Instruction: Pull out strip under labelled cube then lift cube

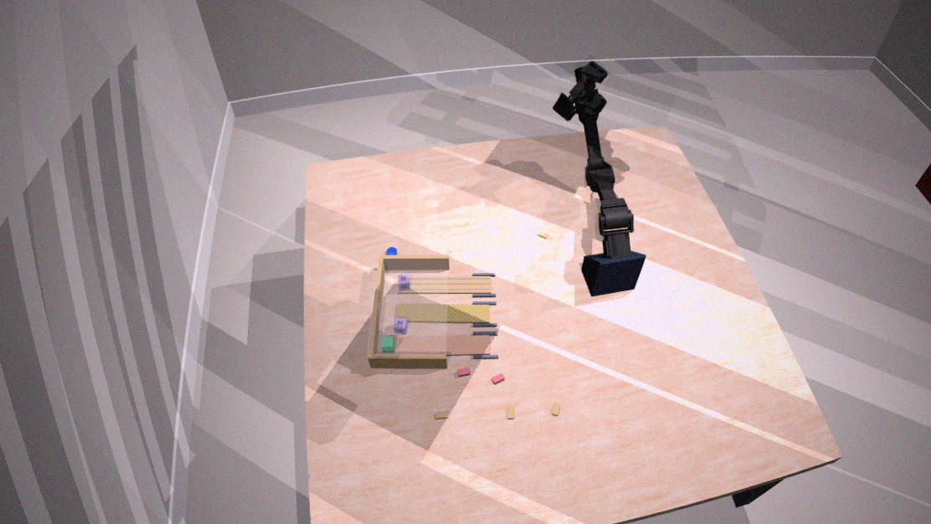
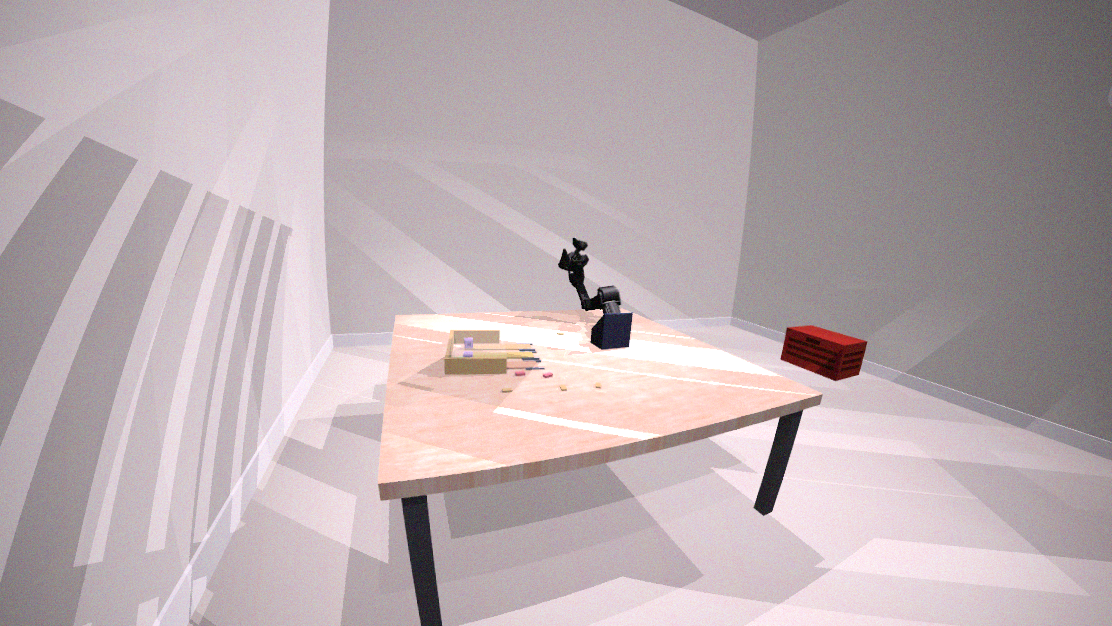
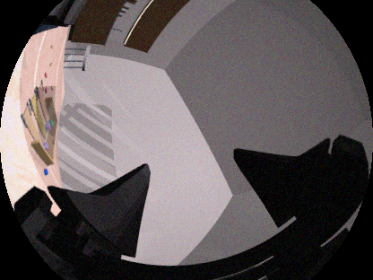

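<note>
A purple lettered cube [image 1: 403, 281] [image 2: 468, 342] [image 3: 46, 145] is at the inner end of the striped tan strip [image 1: 455, 285]. A second purple lettered cube [image 1: 400, 325] [image 3: 47, 127] is at the near edge of the yellow patterned strip [image 1: 449, 313]; whether it rests on it is unclear. A green cube [image 1: 388, 343] [image 3: 51, 123] is at the inner end of the reddish strip [image 1: 469, 345]. All are within the open-sided wooden frame [image 1: 408, 362] [image 2: 474, 366]. My gripper [image 3: 192, 161] is open and empty, raised far from the frame, beyond the table's back part.
Dark rails [image 1: 484, 325] flank the strips' outer ends. A blue ball [image 1: 391, 251] [image 3: 46, 171] lies behind the frame. Red blocks [image 1: 463, 372] [image 1: 498, 378] and several tan blocks [image 1: 511, 413] [image 1: 542, 234] lie on the table. A red crate [image 2: 824, 352] is off to the right.
</note>
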Robot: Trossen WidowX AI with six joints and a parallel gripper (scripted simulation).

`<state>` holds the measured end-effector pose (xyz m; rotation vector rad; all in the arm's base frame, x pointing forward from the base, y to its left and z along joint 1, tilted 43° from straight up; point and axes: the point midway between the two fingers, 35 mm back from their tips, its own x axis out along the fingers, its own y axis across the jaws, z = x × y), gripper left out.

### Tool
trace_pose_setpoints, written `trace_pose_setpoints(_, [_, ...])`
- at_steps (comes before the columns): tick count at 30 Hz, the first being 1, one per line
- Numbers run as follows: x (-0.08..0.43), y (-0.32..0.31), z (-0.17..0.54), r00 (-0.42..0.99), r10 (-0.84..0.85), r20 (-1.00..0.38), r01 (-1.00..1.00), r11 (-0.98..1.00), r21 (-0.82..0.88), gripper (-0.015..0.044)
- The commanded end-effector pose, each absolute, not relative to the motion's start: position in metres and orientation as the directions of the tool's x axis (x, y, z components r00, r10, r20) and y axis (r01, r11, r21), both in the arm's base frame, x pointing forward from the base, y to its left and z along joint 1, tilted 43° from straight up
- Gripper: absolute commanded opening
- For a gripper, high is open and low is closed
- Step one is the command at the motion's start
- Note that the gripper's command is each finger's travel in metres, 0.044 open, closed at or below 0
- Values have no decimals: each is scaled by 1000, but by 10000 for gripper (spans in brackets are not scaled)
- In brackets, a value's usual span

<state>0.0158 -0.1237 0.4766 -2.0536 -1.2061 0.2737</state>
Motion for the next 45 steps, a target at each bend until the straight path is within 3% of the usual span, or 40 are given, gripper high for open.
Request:
trace_pose_setpoints(1, [16, -122, 477, 540, 825, 169, 667, -296, -683, 400])
trace_pose_setpoints(12, [58, -6, 500, 688, 726, 1, 301, -283, -911, 400])
trace_pose_setpoints(26, [193, 151, 428, 881, 410, -235, -215, -96, -972, 400])
trace_pose_setpoints(36, [284, 180, 309, 926, 137, -353, -376, 217, -901, 400])
trace_pose_setpoints(45, [329, 146, 175, 898, -145, -415, -274, 552, -787, 400])
